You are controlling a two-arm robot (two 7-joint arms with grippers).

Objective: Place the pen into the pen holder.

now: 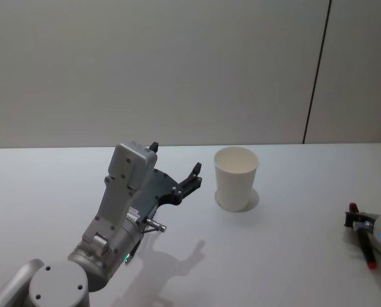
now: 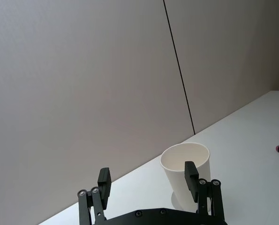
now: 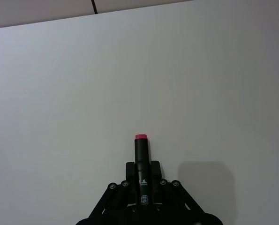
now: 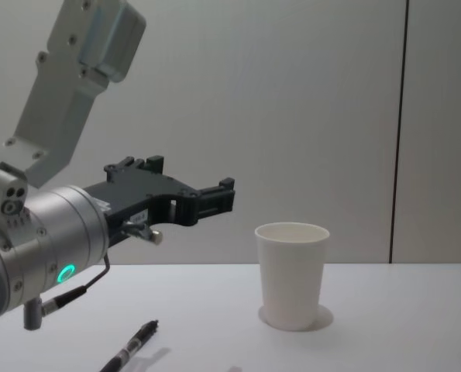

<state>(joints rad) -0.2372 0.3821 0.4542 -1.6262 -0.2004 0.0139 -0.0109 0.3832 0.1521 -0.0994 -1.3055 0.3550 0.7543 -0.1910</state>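
Observation:
The pen holder (image 1: 236, 178) is a white paper cup standing upright at the table's middle, also seen in the chest view (image 4: 292, 275) and the left wrist view (image 2: 186, 168). The pen (image 3: 142, 154) is black with a pink-red end. My right gripper (image 3: 142, 168) is shut on it low over the table at the far right (image 1: 360, 224), well away from the cup. My left gripper (image 1: 175, 160) hangs open and empty in the air just left of the cup, pointing toward it (image 2: 147, 180) (image 4: 195, 182).
A second dark pen-like thing (image 4: 129, 353) lies on the table under my left arm. The white table (image 1: 292, 268) runs back to a plain wall. Bare surface lies between the cup and my right gripper.

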